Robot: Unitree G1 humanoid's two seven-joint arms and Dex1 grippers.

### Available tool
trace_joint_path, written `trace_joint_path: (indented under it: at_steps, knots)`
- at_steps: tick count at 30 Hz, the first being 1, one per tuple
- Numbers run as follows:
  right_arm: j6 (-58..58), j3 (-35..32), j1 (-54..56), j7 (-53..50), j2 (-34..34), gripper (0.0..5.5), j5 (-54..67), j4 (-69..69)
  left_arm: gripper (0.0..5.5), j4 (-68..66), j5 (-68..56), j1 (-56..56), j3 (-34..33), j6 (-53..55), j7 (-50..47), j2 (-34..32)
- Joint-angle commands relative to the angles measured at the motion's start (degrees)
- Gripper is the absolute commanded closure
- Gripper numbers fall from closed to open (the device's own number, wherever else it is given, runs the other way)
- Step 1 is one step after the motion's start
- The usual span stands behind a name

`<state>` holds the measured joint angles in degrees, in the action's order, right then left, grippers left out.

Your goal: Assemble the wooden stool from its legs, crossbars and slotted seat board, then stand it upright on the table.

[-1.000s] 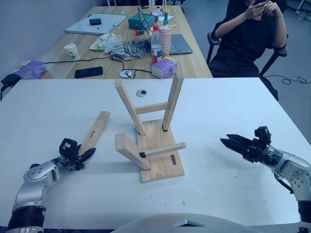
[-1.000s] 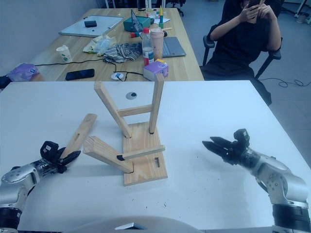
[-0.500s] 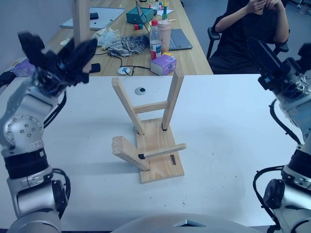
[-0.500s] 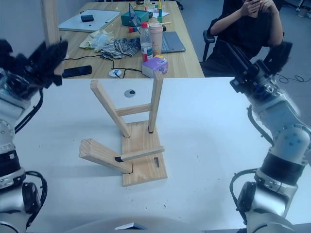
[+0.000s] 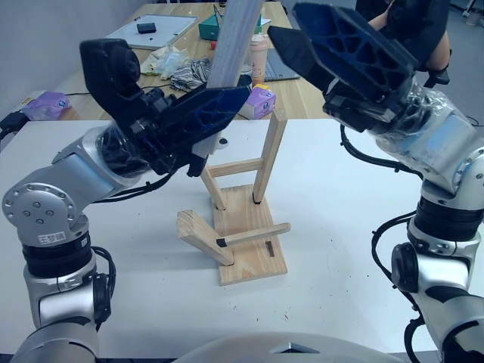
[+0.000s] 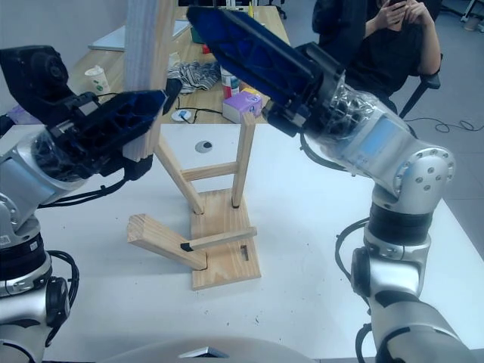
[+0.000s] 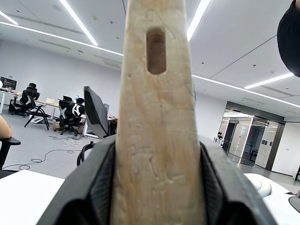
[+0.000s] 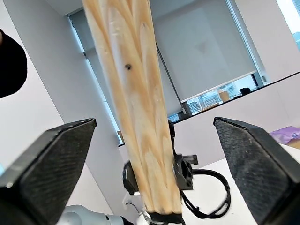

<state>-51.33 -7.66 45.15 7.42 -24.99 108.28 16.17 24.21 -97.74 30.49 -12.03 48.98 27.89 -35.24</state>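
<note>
The upper end of the loose leg (image 5: 236,38) is cut off by the picture edge, and its lower end pokes out below the left end effector's fingers. The leg is of pale, grained, flat-sided wood, and an oval slot (image 7: 156,50) is cut in it. It is clamped by the left end effector. The right end effector (image 8: 154,123) is spread wide near it. The seat board (image 5: 253,253) is laid flat at the middle of the tabletop (image 5: 363,197).

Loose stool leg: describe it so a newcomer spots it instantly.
Above the white table and the half-built stool, look at the left gripper. It clamps the loose leg raised in the air, while the other legs sit down on the seat board.
</note>
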Motion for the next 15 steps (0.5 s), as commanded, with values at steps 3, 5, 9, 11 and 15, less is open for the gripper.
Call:
trace_joint_path:
  at_steps: [3, 5, 9, 11, 15]
  knots:
    - [2.77, 2.59, 2.80, -3.35, 2.52, 0.88, 4.24, 0.97, 3.48, 1.98, 3.28, -1.33, 2.44, -0.03, 1.33, 0.69]
    - [3.40, 2.70, 3.00, -4.08, 3.12, 1.26, 4.58, 0.97, 3.48, 2.20, 4.17, -1.78, 2.85, -0.22, 1.72, 0.88]
    - [3.56, 3.04, 2.60, -4.10, 3.30, 1.98, 4.66, 1.59, 3.48, 2.08, 4.97, -1.71, 2.82, -0.52, 2.02, 1.22]
    - [3.38, 3.32, 2.41, -3.87, 3.05, 2.33, 4.65, 1.88, 3.48, 2.03, 5.14, -1.67, 2.69, -0.52, 2.10, 1.32]
    - [3.31, 3.50, 2.24, -3.81, 2.78, 2.97, 4.65, 1.82, 3.48, 2.02, 5.10, -1.54, 2.59, -0.65, 2.00, 1.41]
